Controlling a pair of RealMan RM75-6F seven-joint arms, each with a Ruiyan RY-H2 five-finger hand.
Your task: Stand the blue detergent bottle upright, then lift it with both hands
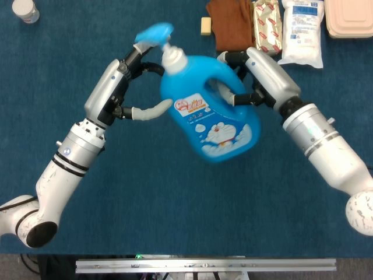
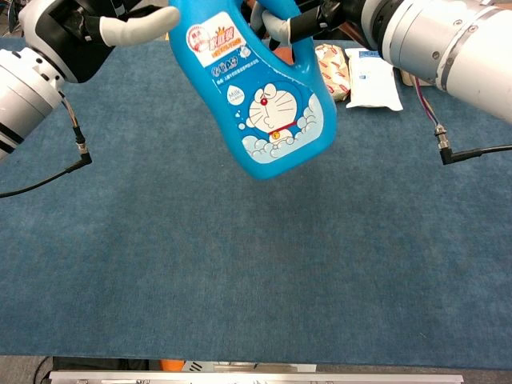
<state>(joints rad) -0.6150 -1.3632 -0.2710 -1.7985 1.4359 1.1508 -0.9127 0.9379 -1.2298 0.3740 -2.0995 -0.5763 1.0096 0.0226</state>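
Observation:
The blue detergent bottle [image 1: 213,116] hangs in the air above the blue table mat [image 1: 145,192], tilted, its base swung out to the right and its light blue pump head [image 1: 152,32] up at the left; it is motion-blurred. My right hand [image 1: 250,81] grips it through the handle, seen in the chest view as fingers [image 2: 280,24] curled round the handle of the bottle [image 2: 272,112]. My left hand [image 1: 131,87] is spread beside the bottle's left shoulder, one pale finger [image 2: 148,20] reaching to its edge without gripping it.
Along the far edge lie a brown cloth [image 1: 230,23], a snack packet [image 1: 266,23], a white pouch [image 1: 303,32], a beige box [image 1: 349,17] and a small cream block [image 1: 205,25]. A white-capped jar [image 1: 26,10] stands far left. Loose cables [image 2: 76,152] hang from both forearms.

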